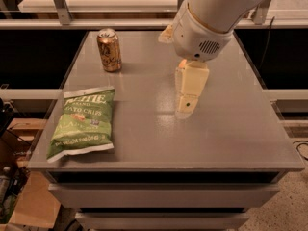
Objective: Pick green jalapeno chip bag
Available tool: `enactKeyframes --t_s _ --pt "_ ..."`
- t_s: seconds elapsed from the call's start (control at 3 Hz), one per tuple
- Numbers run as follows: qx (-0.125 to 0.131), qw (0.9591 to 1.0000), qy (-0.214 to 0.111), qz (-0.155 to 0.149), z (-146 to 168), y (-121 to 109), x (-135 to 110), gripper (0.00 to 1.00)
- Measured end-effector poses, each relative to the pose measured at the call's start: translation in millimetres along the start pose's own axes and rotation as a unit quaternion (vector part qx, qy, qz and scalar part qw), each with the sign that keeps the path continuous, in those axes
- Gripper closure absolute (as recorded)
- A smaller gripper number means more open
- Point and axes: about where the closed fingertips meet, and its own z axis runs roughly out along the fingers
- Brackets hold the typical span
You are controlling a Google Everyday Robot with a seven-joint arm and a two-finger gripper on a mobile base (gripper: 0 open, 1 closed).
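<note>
The green jalapeno chip bag (pixel 83 123) lies flat near the table's front left corner, with white lettering and white crimped ends. My gripper (pixel 186 109) hangs from the big white arm above the middle of the table, pointing down, well to the right of the bag and apart from it. It holds nothing that I can see.
A gold soda can (pixel 109 50) stands upright at the back left of the grey table (pixel 231 134). An orange (pixel 183 63) is almost hidden behind the gripper's wrist. Cardboard boxes (pixel 26 201) sit on the floor at the left.
</note>
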Motion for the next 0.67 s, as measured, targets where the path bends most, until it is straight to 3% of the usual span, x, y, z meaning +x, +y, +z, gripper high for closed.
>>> enactKeyframes --t_s 0.33,0.67 --pt "-0.016 0.9984 -0.006 -0.055 16.7 -1.6 -27.1 0.0" --pt "-0.034 0.9932 -0.013 -0.11 31.2 -2.8 -58.3 0.0"
